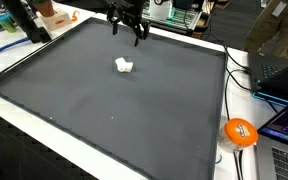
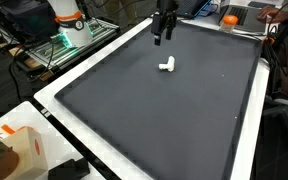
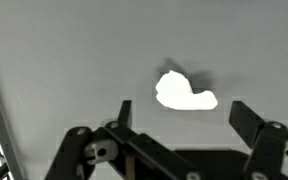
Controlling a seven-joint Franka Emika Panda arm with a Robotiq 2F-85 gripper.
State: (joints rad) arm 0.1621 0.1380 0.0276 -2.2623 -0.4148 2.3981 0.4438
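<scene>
A small white object (image 1: 124, 66) lies on the dark grey mat (image 1: 104, 110); it shows too in an exterior view (image 2: 167, 66) and in the wrist view (image 3: 184, 92). My gripper (image 1: 131, 30) hangs above the mat's far part, a short way beyond the white object, also seen in an exterior view (image 2: 162, 34). In the wrist view the gripper (image 3: 182, 115) stands open, its two black fingers (image 3: 124, 112) wide apart with nothing between them. The white object lies on the mat just ahead of the fingertips, apart from them.
An orange round object (image 1: 240, 131) lies by the mat's edge near a laptop (image 1: 284, 70) and cables. Boxes and a black stand crowd the far corner (image 1: 34, 20). A shelf with green-lit gear (image 2: 69, 40) stands beside the table. A cardboard box (image 2: 19, 150) sits at the near corner.
</scene>
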